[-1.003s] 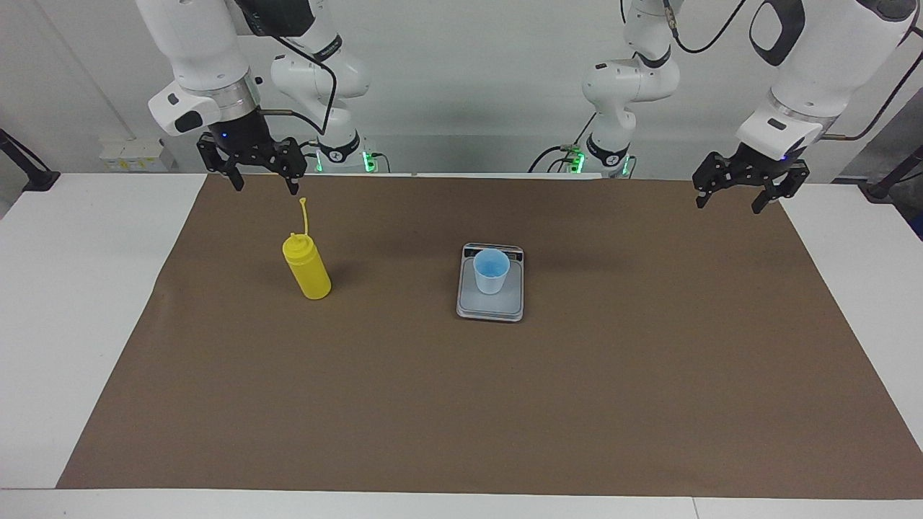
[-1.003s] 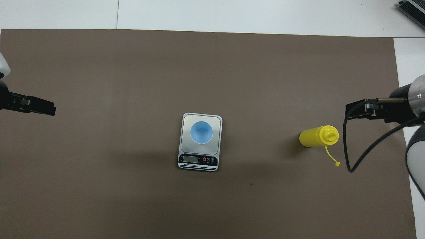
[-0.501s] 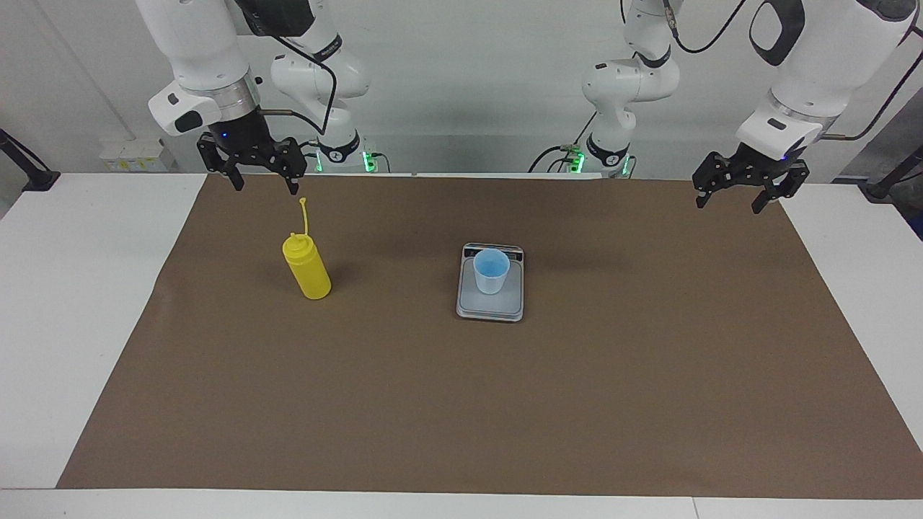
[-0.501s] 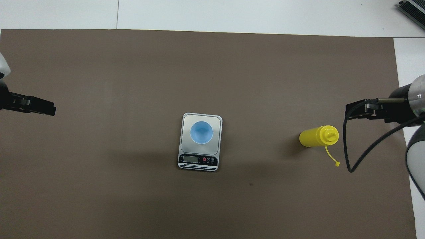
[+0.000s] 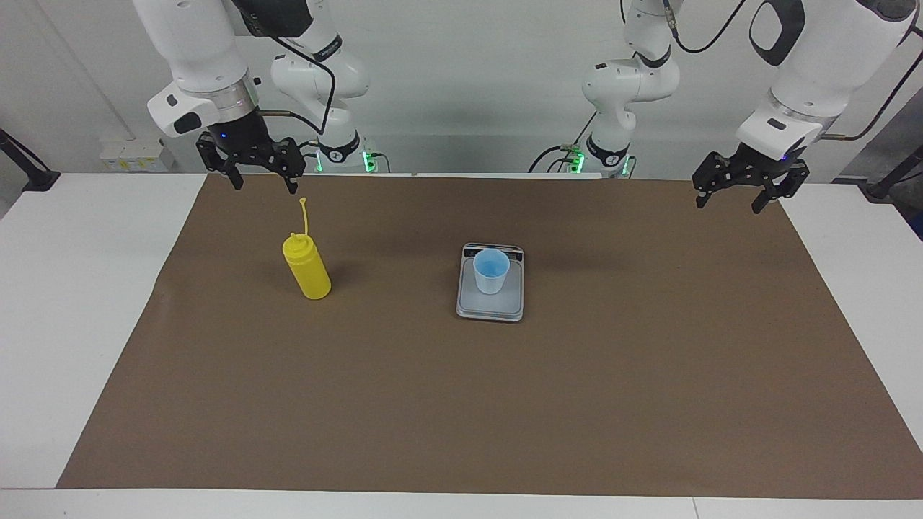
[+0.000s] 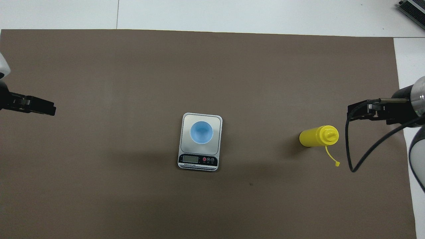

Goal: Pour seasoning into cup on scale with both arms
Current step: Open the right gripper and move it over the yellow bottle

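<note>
The yellow seasoning bottle (image 5: 306, 270) (image 6: 318, 136) stands upright on the mat toward the right arm's end, a thin yellow stalk rising from its top. The light blue cup (image 5: 492, 270) (image 6: 201, 132) stands on the silver-grey scale (image 5: 490, 308) (image 6: 216, 120) at mid-table. My right gripper (image 5: 264, 186) (image 6: 350, 112) hangs open in the air over the mat beside the bottle, touching nothing. Over the mat's edge at the left arm's end, my left gripper (image 5: 728, 205) (image 6: 51, 109) waits open and empty.
A brown mat (image 5: 461, 404) (image 6: 212, 66) covers most of the white table (image 5: 72, 288). A black cable (image 6: 352, 159) loops down from the right arm close to the bottle. A grey device (image 6: 411, 6) lies at the table's corner farthest from the robots.
The right gripper has drawn back slightly toward its own end of the table. Bottle, cup, scale and left arm have not moved.
</note>
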You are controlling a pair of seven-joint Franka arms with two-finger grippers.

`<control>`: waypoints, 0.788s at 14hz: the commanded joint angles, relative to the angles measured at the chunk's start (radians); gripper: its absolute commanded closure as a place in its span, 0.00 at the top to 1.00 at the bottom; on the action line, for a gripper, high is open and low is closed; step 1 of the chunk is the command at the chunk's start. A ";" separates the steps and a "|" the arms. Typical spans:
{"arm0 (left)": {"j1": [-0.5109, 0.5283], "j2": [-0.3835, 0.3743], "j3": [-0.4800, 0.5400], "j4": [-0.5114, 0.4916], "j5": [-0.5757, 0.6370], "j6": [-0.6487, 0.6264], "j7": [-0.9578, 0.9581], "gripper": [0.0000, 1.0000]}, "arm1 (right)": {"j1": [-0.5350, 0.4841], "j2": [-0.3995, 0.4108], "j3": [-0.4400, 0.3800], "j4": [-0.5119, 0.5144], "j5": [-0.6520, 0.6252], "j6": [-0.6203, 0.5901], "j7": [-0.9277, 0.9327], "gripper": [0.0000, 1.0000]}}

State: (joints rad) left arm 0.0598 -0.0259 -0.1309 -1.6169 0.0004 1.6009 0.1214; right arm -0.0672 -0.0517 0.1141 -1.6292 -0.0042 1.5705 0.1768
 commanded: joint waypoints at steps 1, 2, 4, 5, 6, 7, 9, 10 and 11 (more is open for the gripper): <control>0.006 -0.015 -0.001 -0.015 -0.013 0.004 -0.006 1.00 | -0.043 -0.004 0.004 -0.044 0.055 0.087 0.152 1.00; 0.006 -0.015 0.000 -0.015 -0.013 0.004 -0.006 1.00 | -0.057 -0.002 0.004 -0.063 0.078 0.121 0.240 1.00; 0.006 -0.015 0.000 -0.015 -0.013 0.004 -0.006 1.00 | -0.097 0.009 0.003 -0.105 0.108 0.186 0.366 1.00; 0.006 -0.015 0.000 -0.015 -0.013 0.004 -0.006 1.00 | -0.118 0.010 0.004 -0.135 0.122 0.216 0.409 1.00; 0.006 -0.015 -0.001 -0.015 -0.013 0.004 -0.006 1.00 | -0.131 0.019 0.003 -0.156 0.148 0.236 0.455 1.00; 0.006 -0.015 -0.001 -0.015 -0.013 0.004 -0.006 1.00 | -0.137 0.048 0.003 -0.158 0.177 0.235 0.493 1.00; 0.006 -0.015 -0.001 -0.015 -0.013 0.004 -0.006 1.00 | -0.158 0.111 0.003 -0.155 0.199 0.247 0.552 1.00; 0.006 -0.015 0.000 -0.015 -0.013 0.004 -0.006 1.00 | -0.169 0.142 0.003 -0.155 0.216 0.246 0.564 1.00; 0.006 -0.015 -0.001 -0.015 -0.013 0.004 -0.006 1.00 | -0.195 0.173 0.003 -0.158 0.246 0.244 0.566 1.00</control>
State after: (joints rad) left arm 0.0598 -0.0259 -0.1308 -1.6169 0.0004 1.6009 0.1212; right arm -0.2225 0.0696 0.1089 -1.7842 0.1896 1.7977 0.7166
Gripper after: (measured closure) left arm 0.000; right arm 0.000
